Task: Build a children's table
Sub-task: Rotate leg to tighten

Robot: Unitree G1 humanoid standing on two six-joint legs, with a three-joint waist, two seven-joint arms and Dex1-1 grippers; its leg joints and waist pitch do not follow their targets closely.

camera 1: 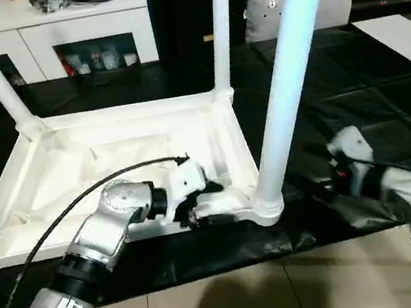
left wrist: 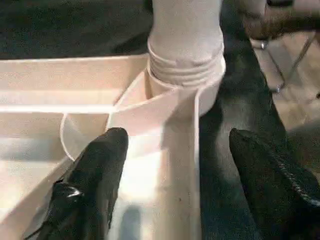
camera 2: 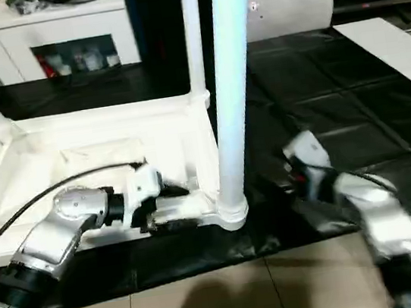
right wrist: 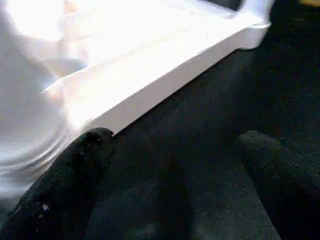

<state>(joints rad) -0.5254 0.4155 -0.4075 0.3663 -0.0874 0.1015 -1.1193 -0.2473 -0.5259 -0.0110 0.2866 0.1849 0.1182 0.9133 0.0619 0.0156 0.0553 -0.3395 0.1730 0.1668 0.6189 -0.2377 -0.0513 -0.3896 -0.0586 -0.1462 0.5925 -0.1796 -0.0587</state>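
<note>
three legs (camera 1: 287,81) stand in the upturned table top (camera 1: 113,148); fourth corner unseen. left gripper (left wrist: 175,165) straddles the near rim loosely; right gripper (right wrist: 170,170) wide, empty.

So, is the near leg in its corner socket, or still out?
In: the near leg stands upright, its base inside the round corner socket.

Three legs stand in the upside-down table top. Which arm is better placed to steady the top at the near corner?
Left. The left gripper straddles the table top's rim right beside the near leg. The right gripper hangs over the dark mat, clear of the top.
</note>
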